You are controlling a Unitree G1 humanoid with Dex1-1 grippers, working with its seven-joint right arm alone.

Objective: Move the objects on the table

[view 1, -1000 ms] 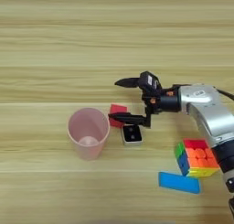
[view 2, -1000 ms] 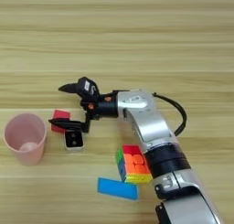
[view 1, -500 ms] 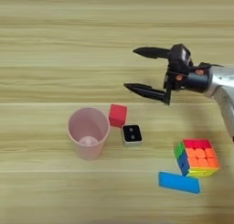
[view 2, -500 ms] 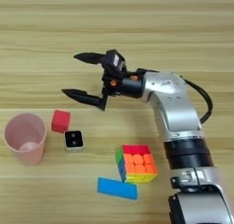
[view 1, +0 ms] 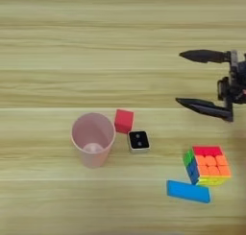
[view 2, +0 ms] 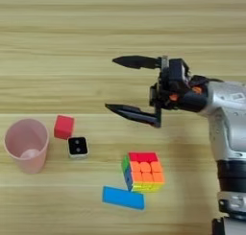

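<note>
A small red cube [view 1: 124, 120] rests on the wooden table [view 1: 72, 52], just right of a pink cup. A multicoloured puzzle cube [view 2: 143, 170] sits nearer the front, with a flat blue bar [view 2: 123, 198] lying just in front of it. My right gripper [view 2: 111, 84] hovers open above the table, well right of the red cube and behind the puzzle cube. Its two black fingers [view 2: 136, 62] are spread wide and hold nothing.
A pink plastic cup [view 1: 92, 138] stands upright left of the red cube. A small white square piece with a black face [view 1: 138, 141] lies between the cup and the puzzle cube. My silver forearm [view 2: 226, 114] enters from the right.
The gripper has drawn back to the right and away from the red cube, which stays beside the cup. Its fingers remain spread.
</note>
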